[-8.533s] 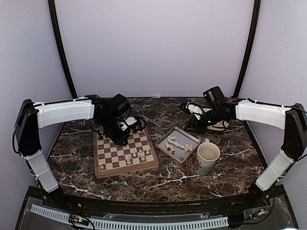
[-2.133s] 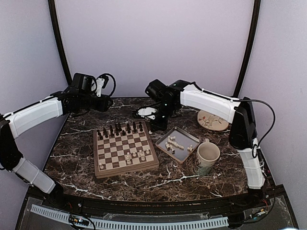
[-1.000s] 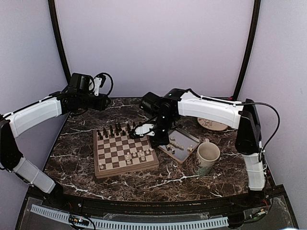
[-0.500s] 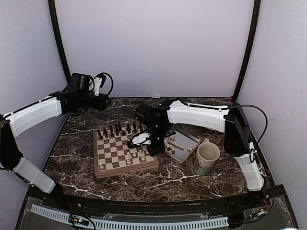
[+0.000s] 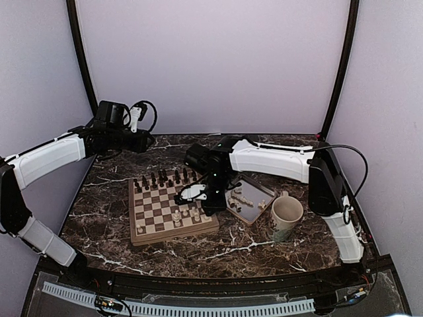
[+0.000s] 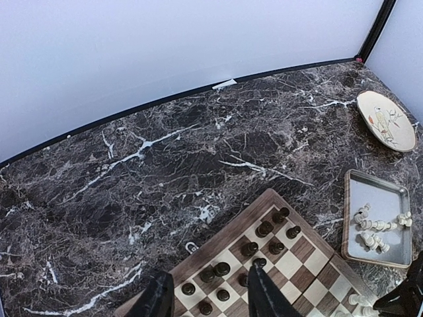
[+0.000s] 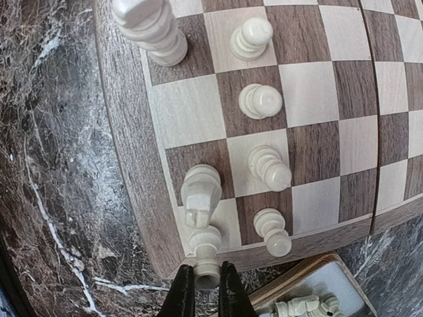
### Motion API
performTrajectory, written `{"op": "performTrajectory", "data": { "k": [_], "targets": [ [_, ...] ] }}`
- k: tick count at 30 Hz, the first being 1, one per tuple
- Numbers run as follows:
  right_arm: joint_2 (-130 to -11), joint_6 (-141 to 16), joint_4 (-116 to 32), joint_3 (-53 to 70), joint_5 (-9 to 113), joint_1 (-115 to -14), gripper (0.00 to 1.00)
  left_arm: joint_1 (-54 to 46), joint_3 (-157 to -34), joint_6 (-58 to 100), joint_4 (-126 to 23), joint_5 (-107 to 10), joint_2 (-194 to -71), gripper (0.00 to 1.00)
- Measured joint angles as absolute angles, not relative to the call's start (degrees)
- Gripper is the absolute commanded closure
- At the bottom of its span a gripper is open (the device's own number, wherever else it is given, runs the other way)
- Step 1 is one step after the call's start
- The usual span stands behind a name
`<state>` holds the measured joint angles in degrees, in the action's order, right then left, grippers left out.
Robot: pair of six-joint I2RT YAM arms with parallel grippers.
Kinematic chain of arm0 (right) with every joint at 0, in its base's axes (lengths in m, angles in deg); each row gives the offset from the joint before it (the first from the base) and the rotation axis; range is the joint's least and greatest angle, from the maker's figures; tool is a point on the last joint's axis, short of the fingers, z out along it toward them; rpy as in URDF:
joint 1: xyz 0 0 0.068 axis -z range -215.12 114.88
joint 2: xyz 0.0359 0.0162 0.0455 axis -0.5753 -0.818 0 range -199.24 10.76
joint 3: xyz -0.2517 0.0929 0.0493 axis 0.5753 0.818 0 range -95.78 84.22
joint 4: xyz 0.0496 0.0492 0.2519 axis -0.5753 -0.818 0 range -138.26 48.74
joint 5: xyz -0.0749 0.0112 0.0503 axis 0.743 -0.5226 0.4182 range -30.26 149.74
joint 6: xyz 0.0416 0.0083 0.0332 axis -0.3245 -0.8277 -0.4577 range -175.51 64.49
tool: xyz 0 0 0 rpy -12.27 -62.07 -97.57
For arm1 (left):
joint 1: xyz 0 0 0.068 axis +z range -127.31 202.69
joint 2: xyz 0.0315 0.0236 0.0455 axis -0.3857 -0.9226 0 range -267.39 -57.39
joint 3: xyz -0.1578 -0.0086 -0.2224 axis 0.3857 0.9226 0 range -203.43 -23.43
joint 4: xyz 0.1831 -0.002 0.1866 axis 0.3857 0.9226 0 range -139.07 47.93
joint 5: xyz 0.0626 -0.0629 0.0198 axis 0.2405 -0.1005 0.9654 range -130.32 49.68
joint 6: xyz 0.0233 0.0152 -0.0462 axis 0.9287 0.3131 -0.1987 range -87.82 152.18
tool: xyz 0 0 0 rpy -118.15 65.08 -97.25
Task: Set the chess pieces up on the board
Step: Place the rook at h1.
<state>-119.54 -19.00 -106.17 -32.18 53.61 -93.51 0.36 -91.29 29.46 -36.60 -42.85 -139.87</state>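
The board (image 5: 175, 234) lies left of centre, with dark chessmen (image 5: 162, 178) along its far rows. Several cream-white chess pieces (image 7: 260, 100) stand at its near right corner. My right gripper (image 5: 206, 198) is shut on a white piece (image 7: 207, 254) and holds it over the corner square, beside a white knight (image 7: 200, 193). More white pieces (image 5: 241, 197) lie in the grey tray (image 5: 259, 183). My left gripper (image 5: 147, 140) is open and empty, high over the table behind the board. In the left wrist view its fingers (image 6: 158, 297) frame the dark men (image 6: 264, 231).
A mug (image 5: 285, 218) stands right of the tray, near the front. A patterned plate (image 6: 386, 120) lies at the back right. The tray's corner (image 7: 310, 271) lies close against the board's rim (image 7: 125, 132). The right arm spans the tray and the board's right edge.
My right arm swung from the back of the table over the board's near right corner, a white piece in its fingers, and has barely moved since. The left arm rose from low over the board.
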Motion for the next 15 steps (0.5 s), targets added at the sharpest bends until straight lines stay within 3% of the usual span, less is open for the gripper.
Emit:
{"op": "performTrajectory", "data": {
  "k": [15],
  "targets": [
    [-120.1, -20.6, -105.0, -32.2, 54.0, -93.6, 0.89, 0.4, -91.3, 29.0, -36.6, -44.4, -141.2, 0.60]
  ]
}}
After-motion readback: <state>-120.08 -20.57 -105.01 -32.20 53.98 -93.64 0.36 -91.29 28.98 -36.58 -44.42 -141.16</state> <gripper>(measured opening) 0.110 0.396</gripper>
